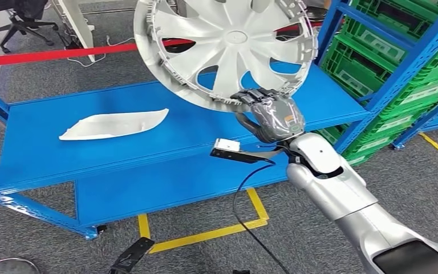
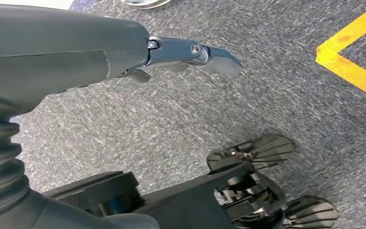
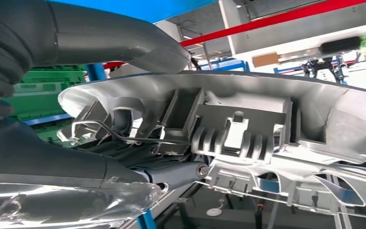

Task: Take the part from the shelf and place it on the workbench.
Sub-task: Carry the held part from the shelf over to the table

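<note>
Right hand (image 1: 271,108) grips our silver wheel cover (image 1: 225,48) by its lower rim, holding it tilted above the blue worktop (image 1: 45,154); we judge carrying nearly done, lowering and release next; left hand (image 2: 190,55) hangs with its fingers empty and uncurled.

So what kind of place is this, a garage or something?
More likely a workshop or parts store: blue steel racking stacked with green plastic crates, a blue workbench, and the right hand gripping a silver wheel cover.
</note>
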Robot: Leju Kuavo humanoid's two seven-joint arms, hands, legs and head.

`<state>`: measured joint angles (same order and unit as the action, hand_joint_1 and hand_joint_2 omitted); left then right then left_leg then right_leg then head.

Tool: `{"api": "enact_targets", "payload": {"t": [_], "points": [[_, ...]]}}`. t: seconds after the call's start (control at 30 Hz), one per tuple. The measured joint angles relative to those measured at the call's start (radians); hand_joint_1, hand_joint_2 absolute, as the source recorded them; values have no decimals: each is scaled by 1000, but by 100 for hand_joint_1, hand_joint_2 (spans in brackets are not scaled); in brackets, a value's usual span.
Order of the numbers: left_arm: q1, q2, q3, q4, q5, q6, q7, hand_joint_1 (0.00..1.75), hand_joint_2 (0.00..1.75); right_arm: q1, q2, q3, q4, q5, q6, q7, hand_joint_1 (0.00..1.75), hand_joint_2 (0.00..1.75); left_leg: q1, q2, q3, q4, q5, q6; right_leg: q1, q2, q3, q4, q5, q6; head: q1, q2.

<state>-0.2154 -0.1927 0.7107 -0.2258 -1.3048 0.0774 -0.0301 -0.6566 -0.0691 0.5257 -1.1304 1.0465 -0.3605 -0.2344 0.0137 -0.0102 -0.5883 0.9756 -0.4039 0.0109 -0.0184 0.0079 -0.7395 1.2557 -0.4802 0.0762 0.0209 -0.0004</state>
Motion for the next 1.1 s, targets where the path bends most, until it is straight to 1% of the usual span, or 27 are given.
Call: {"api": "enact_targets", "payload": {"t": [0.03, 0.07, 0.1, 0.13, 0.23, 0.27, 0.3, 0.33, 0.4, 0.43, 0.47, 0.5, 0.57, 0.6, 0.63, 0.67, 0.73, 0.77, 0.8, 0.83, 0.9, 0.93, 0.97, 1.0, 1.03, 1.07, 1.1], "points": [[0, 0, 0, 0, 0, 0, 0, 0, 175, 0, 0, 0, 0, -1, 0, 0, 175, 175, 3, -1, 0, 4, -1, -4, -3, -2, 42, -69, 29, 4, 0, 0], [0, 0, 0, 0, 0, 0, 0, 0, 175, -1, 0, 0, 0, -1, 0, 0, 175, 175, 4, -2, -3, 8, -3, -11, -4, -2, 87, -139, 47, 8, 2, 0], [-1, 1, 1, 0, 0, 1, 0, 0, 175, -2, 0, 0, 0, -2, -1, 0, 175, 175, 4, -4, -6, 12, -4, -18, -5, 0, 119, -192, 60, 7, 3, 0], [-1, 1, 1, 0, 0, 1, 0, 0, 175, -2, 0, 0, 0, -2, -2, 0, 175, 175, 3, -5, -10, 16, -3, -25, -5, 1, 136, -220, 62, 3, 5, 0], [-1, 3, 1, 0, 0, 2, 0, 0, 175, -2, 0, 0, 0, -2, -4, 0, 175, 175, 3, -6, -22, 22, 3, -43, -3, 5, 122, -219, 65, -24, 4, 0], [-1, 3, 1, 0, 1, 2, 0, 0, 175, -3, 0, 0, 0, -2, -4, 0, 175, 175, 4, -5, -29, 31, -7, -48, -3, 4, 116, -219, 69, -34, 2, 0], [-1, 3, 2, 0, 0, 2, 0, 0, 175, -3, 0, -1, 0, -3, -3, 0, 175, 175, 4, -3, -41, 55, -31, -51, -4, 3, 109, -220, 74, -43, 2, 0], [-2, 3, 2, 0, 0, 2, 0, 0, 175, -4, 0, -1, 0, -3, -3, 0, 175, 175, 4, -2, -60, 100, -67, -55, -4, 2, 103, -222, 80, -50, 0, 0], [-2, 3, 2, 0, 0, 3, 0, 0, 175, -4, 0, -1, 0, -3, -3, 0, 175, 175, 4, -1, -109, 231, -145, -58, -2, 1, 87, -222, 92, -59, -1, 0], [-2, 3, 2, 0, 0, 3, 1, 0, 175, -4, 0, -1, 0, -3, -3, -1, 175, 175, 4, -1, -124, 281, -166, -58, 0, 1, 78, -222, 99, -60, -2, 0], [-2, 3, 2, 0, 0, 3, 2, 0, 175, -4, 0, -1, 0, -3, -3, -1, 175, 175, 3, -1, -125, 301, -169, -56, 1, 0, 69, -222, 107, -61, -1, 0], [-2, 3, 2, 0, 0, 3, 2, 0, 175, -4, 0, -1, 0, -4, -3, -2, 175, 175, 3, -1, -108, 284, -155, -54, 2, 1, 59, -221, 115, -59, -2, 0], [-4, 4, 2, 0, 0, 3, 3, 0, 175, -5, 0, -2, 0, -5, -3, -2, 175, 175, 3, 0, -29, 169, -108, -47, 2, 1, 43, -221, 130, -53, -2, 0], [-6, 4, 2, 0, 0, 3, 3, 0, 175, -5, 0, -3, 0, -5, -4, -2, 175, 175, 1, -1, 9, 109, -94, -43, 3, 1, 36, -221, 138, -48, -1, 0], [-8, 4, 2, 0, 0, 3, 3, 0, 175, -5, 0, -5, -1, -6, -4, -2, 175, 175, 0, -2, 34, 65, -87, -40, 4, 0, 32, -222, 146, -42, -1, 0], [-10, 4, 2, 0, 0, 3, 3, 0, 175, -6, 0, -7, -1, -6, -4, -2, 175, 175, -3, -2, 43, 43, -86, -36, 5, 0, 29, -225, 155, -36, -1, 0], [-9, 3, 2, 0, 0, 4, 4, 0, 175, -6, 0, -8, -1, -6, -4, -3, 175, 175, -5, -3, 33, 40, -75, -24, 3, 0, 28, -235, 174, -23, -2, 0], [-9, 2, 2, 0, 0, 4, 4, 0, 175, -6, 0, -9, -1, -6, -5, -4, 175, 175, -5, -2, 26, 39, -65, -15, 2, 0, 23, -235, 171, -17, -3, 0], [-9, 2, 2, 0, 0, 4, 4, 0, 175, -6, 0, -11, -1, -6, -6, -4, 175, 175, -4, -2, 17, 37, -54, -7, 1, -1, 14, -219, 150, -12, -1, 0], [-10, 1, 2, 0, 0, 4, 4, 0, 175, -7, 0, -12, -1, -6, -7, -4, 175, 175, -3, 0, 7, 36, -42, 0, 1, -1, 0, -183, 113, -7, 0, 0], [-10, 1, 2, 0, 0, 4, 4, 0, 175, -8, 0, -14, -1, -6, -8, -4, 175, 175, -4, 0, -16, 36, -22, 8, 2, -2, -36, -44, 10, -2, 3, 0], [-9, 1, 2, 0, 0, 4, 4, 0, 175, -7, 0, -14, -1, -6, -8, -4, 175, 175, -5, 1, -28, 36, -12, 10, 2, -2, -48, 22, -22, -1, 2, 0], [-9, 1, 2, 0, 0, 4, 4, 0, 175, -6, 0, -14, 0, -6, -8, -4, 175, 175, -6, 1, -40, 36, -2, 11, 3, -2, -47, 65, -35, -2, 3, 0], [-9, 1, 2, 0, 0, 4, 5, 0, 175, -5, 0, -14, 0, -6, -7, -4, 175, 175, -7, 0, -53, 37, 9, 10, 5, -2, -28, 67, -27, -4, 3, 0], [-9, 1, 2, 0, 0, 4, 5, 0, 175, -4, 0, -14, 0, -6, -7, -5, 175, 175, -8, -1, -66, 37, 19, 9, 6, -2, 11, 29, -7, -8, 3, 0], [-9, 1, 2, 0, 0, 4, 5, 0, 175, -3, 0, -14, 0, -6, -7, -6, 175, 175, -8, -2, -78, 38, 30, 6, 8, -2, 64, -36, 6, -14, 3, 0], [-9, 1, 2, 0, 0, 4, 5, 0, 175, -3, 1, -14, -1, -6, -7, -8, 175, 175, -9, -3, -88, 38, 39, 2, 11, -1, 120, -112, 7, -19, 2, 0]]}}
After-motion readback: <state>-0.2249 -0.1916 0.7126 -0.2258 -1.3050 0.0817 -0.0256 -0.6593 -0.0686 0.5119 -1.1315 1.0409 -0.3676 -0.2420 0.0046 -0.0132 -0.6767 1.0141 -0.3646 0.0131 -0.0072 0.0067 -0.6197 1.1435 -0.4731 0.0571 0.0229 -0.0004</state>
